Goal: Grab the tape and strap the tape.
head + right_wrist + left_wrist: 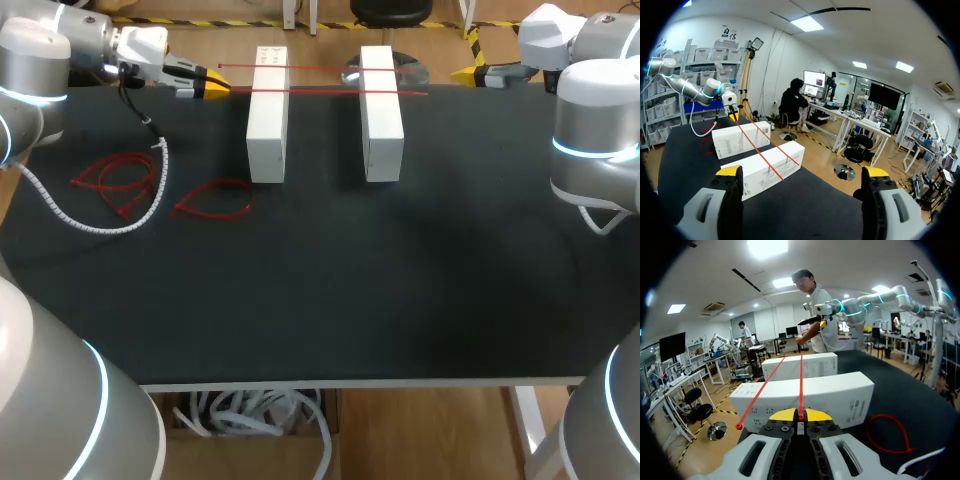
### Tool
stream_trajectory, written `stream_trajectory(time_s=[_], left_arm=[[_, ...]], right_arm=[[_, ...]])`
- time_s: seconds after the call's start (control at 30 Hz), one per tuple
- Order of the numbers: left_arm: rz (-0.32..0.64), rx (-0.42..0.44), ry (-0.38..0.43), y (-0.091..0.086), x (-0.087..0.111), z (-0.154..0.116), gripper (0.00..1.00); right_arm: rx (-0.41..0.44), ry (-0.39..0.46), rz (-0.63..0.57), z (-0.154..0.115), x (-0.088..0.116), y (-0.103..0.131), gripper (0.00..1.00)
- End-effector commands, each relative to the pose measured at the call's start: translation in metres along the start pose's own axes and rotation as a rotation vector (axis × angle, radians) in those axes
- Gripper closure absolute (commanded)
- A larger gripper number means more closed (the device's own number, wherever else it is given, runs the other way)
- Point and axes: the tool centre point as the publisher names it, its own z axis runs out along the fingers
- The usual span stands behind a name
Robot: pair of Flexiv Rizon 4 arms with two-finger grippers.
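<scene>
Black table (320,300), red tape (330,92) across two white boxes (267,120), print illegible.

Silver arms (30,70), cyan rings (590,150), yellow-tipped gripper (800,415)

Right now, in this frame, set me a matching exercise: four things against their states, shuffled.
Things:
1. left jaws
2. right jaws
3. red loops
4. white boxes

States:
A. open, holding nothing
B. bridged by two red straps
C. shut on one strap's end
D. lying flat on the table, by the left arm

Pairs: 1-C, 2-A, 3-D, 4-B.
</scene>
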Motion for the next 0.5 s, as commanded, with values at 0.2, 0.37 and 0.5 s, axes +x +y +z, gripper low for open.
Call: stream_trajectory(time_s=[0.2, 0.37, 0.5], left_arm=[[-0.017, 0.01, -0.003, -0.006, -0.002, -0.002, 1.0], [-0.062, 0.043, -0.029, -0.02, 0.002, -0.004, 1.0], [-0.084, 0.078, -0.048, -0.035, 0.006, -0.006, 1.0]], right_arm=[[-0.002, 0.0, 0.0, -0.001, 0.0, 0.0, 0.0], [-0.002, 0.0, 0.0, -0.001, 0.0, 0.0, 0.0], [-0.002, 0.0, 0.0, -0.001, 0.0, 0.0, 0.0]])
